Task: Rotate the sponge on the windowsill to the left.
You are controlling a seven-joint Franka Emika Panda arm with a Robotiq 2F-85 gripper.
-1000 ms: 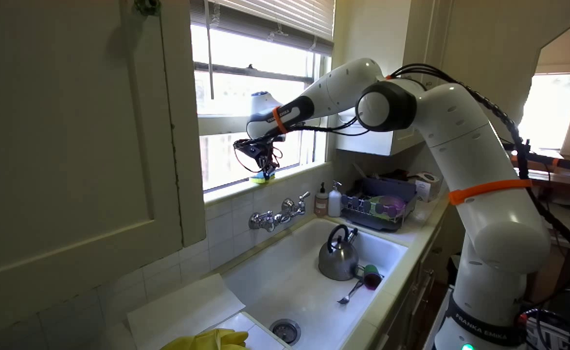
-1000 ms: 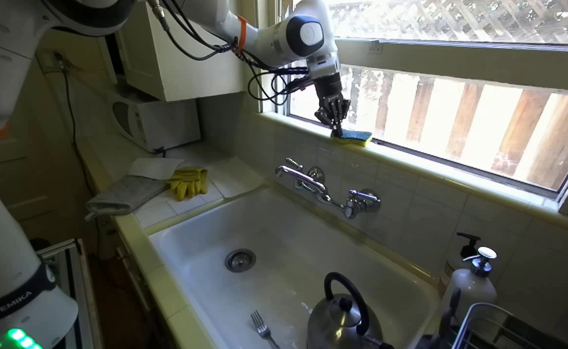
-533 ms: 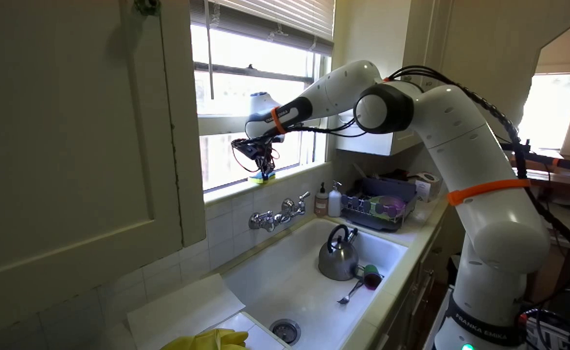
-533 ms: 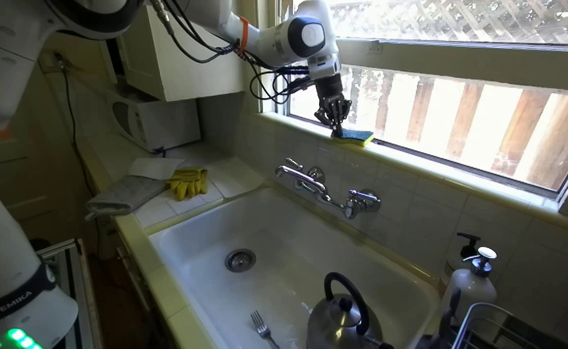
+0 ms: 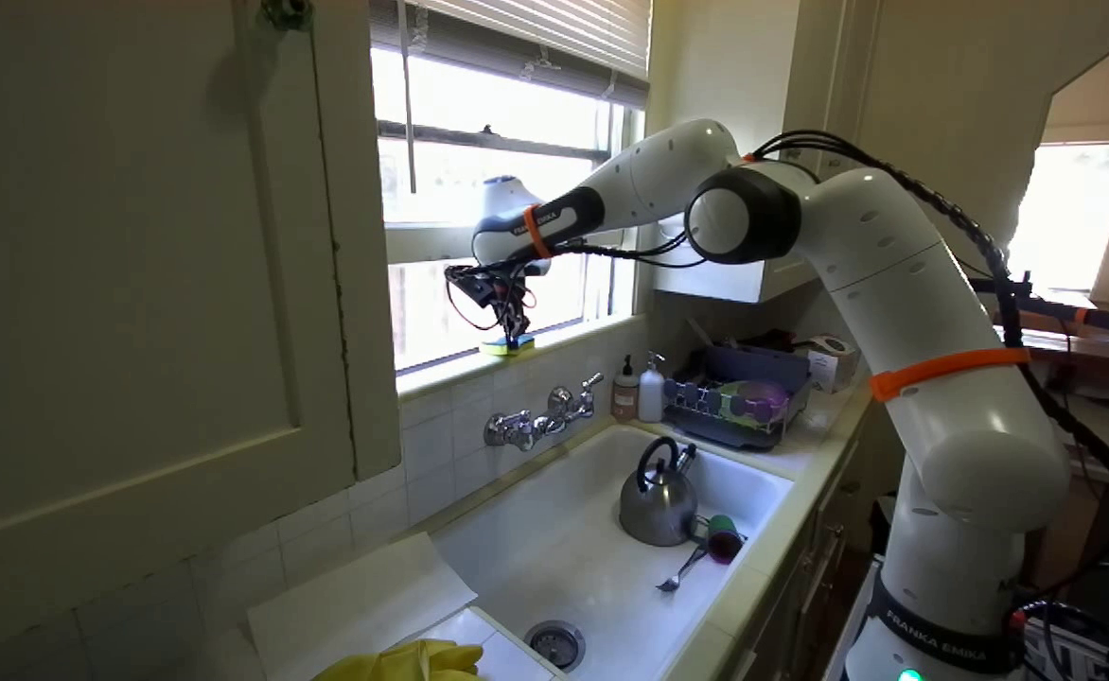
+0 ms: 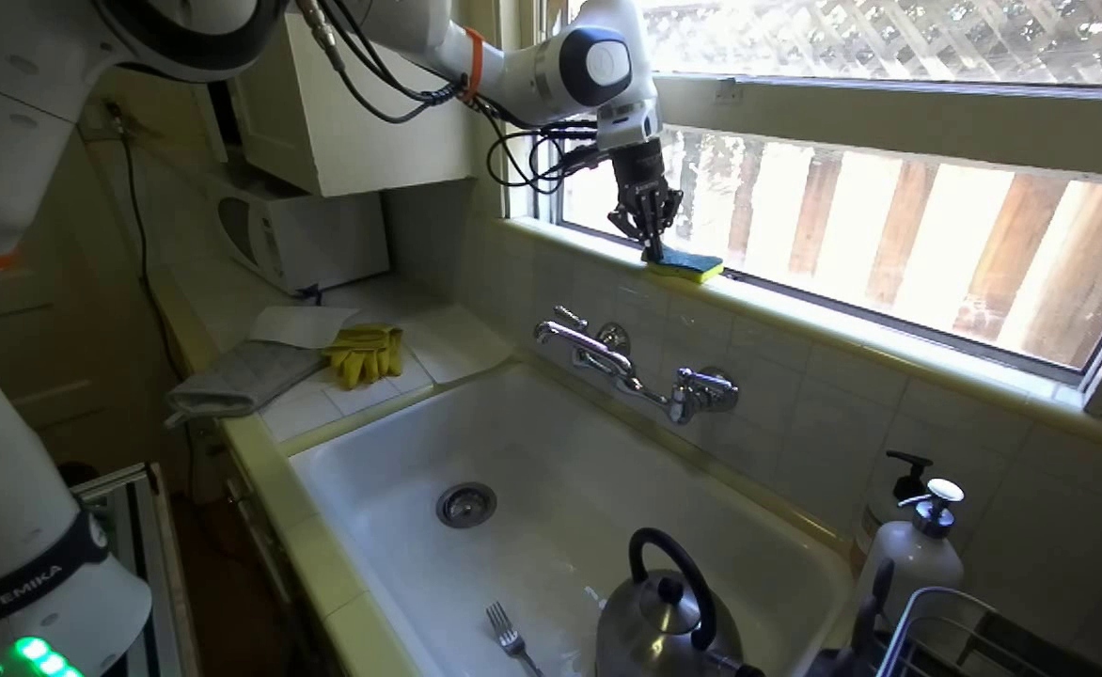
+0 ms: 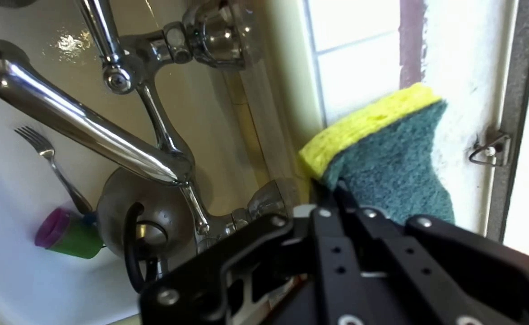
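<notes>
Sponge (image 5: 493,349): in an exterior view, above the faucet (image 5: 531,430); shifted slightly over the last second;
Windowsill (image 6: 889,333): in an exterior view, carries the sponge above the faucet; turning seems begun, probably unfinished;
Jaws: in the wrist view, closed together at the askew sponge's corner; whether they pinch it, I cannot tell.

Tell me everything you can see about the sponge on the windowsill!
The sponge has a soft-looking yellow layer underneath and a rough-looking blue-green layer on top. One side curves inward, like a wave. It lies on the windowsill, scrubby side up. The gripper, fingers close together, is right at one corner and seems to touch it; whether it pinches or just pushes, I can't tell. In the wrist view, the gripper hides part of it.
</notes>
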